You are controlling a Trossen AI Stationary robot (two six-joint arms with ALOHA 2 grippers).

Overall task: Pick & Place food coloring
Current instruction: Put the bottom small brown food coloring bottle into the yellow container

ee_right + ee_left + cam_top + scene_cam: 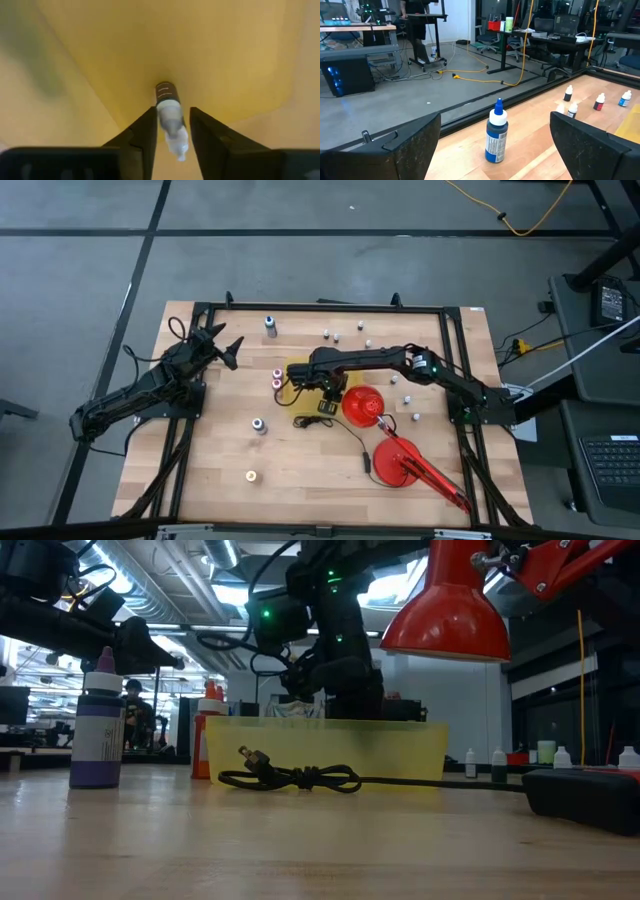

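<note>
My right gripper (325, 385) points down into a yellow bin (298, 372). In the right wrist view a tiny dark food coloring bottle (172, 127) with a white cap sits between the fingers of my right gripper (172, 111), cap up. The fingers stand a little apart. My left gripper (228, 345) waits open at the table's far left, level, facing a blue-topped bottle (496, 132) that stands upright on the wood. Several more small bottles stand about the table. My right gripper's fingers come from above, one on each side of the small bottle's cap. A narrow gap shows beside the cap end (166, 92). The bottle looks blurred and slightly tilted, and I cannot tell whether either finger touches it.
A red lamp stands right of the bin, and a black cord (315, 420) runs along its near side. Bottles stand beside the bin's left wall (277, 377), at the far edge (337, 337), and on the near left (258, 425).
</note>
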